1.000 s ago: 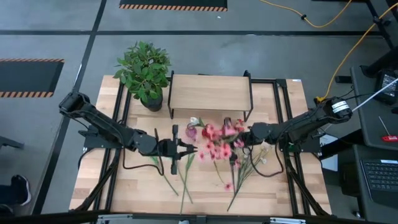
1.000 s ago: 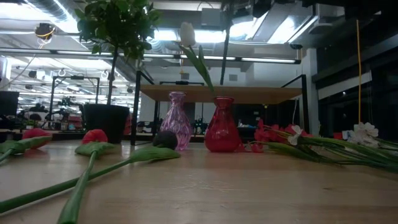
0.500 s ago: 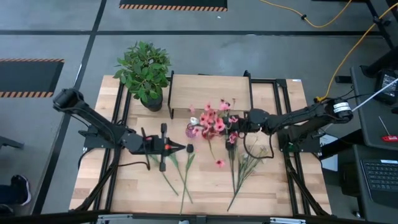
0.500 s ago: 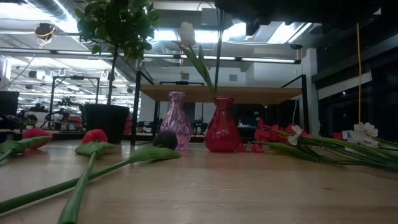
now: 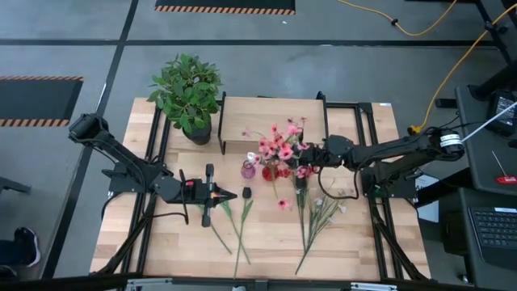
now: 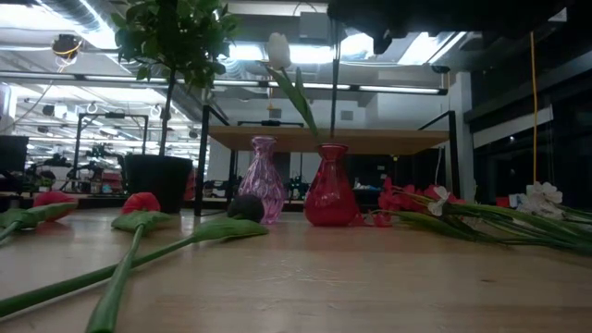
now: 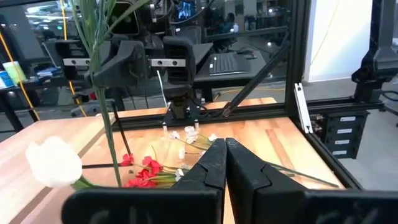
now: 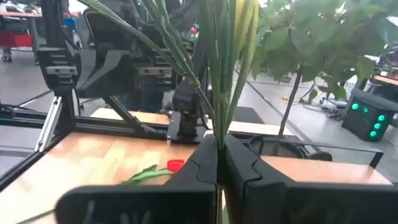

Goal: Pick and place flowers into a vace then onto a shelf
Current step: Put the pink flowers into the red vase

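Note:
My right gripper [image 5: 312, 157] is shut on a bunch of pink flowers [image 5: 279, 149], above the red vase [image 5: 271, 171]. In the low view a stem [image 6: 333, 102] runs straight down to the red vase's mouth [image 6: 331, 146]. A white tulip [image 6: 279, 50] stands in that vase. A purple vase [image 6: 264, 180] stands beside it, in front of the shelf [image 5: 273, 121]. My left gripper [image 5: 234, 195] is shut and empty, left of the vases, near a dark bloom [image 5: 245, 192]. More flowers [image 5: 319, 212] lie on the table. My right gripper pinches the bunch's green stems [image 8: 219, 127] between its two fingers, coming level from the table's right. The stems stand upright across the fingers, blooms on top. The bunch is clear of the table; its lower ends are hidden below the fingers.
A bushy potted plant [image 5: 187, 89] stands at the far left beside the shelf. Long-stemmed red tulips [image 5: 236, 222] lie near the table's front, left of centre. Black frame rails [image 5: 367, 162] run along the table's sides.
My right gripper has carried the pink bunch toward the table's far edge, from over the loose flowers to above the red vase, and the bunch now stands upright. My left gripper has drawn back toward the table's left edge.

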Robot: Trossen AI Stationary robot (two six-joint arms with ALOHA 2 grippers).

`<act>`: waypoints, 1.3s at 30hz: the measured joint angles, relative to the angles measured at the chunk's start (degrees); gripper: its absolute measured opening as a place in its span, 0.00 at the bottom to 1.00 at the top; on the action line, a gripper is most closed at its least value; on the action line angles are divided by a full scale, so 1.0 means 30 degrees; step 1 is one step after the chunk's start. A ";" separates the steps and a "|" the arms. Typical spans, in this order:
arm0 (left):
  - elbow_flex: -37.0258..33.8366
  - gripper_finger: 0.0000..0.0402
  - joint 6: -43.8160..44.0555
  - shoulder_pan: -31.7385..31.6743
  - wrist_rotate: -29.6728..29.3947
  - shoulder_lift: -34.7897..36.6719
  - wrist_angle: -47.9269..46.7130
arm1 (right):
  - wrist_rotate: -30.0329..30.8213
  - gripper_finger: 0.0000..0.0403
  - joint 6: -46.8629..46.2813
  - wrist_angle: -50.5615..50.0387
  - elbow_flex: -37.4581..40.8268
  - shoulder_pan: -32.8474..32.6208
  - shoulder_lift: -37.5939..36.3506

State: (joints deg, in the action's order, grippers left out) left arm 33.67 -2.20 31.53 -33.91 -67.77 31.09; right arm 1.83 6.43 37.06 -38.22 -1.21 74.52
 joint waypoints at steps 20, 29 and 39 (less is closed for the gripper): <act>0.0000 0.00 0.0022 0.0000 0.0007 -0.0015 0.0000 | 0.1097 0.01 -0.0922 0.4256 0.2704 0.0405 0.1008; 0.0000 0.01 -0.0004 -0.0036 0.0007 -0.0015 0.0000 | 0.1269 0.00 -0.1494 0.6386 0.2805 0.0908 0.3234; 0.0000 0.01 0.0000 -0.0036 0.0009 -0.0015 -0.0022 | 0.1184 0.00 -0.1845 0.8681 0.2798 0.1071 0.5582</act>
State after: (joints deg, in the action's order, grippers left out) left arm 33.67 -2.20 31.42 -33.88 -67.81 31.03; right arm 5.38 0.90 63.11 -29.82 2.00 91.27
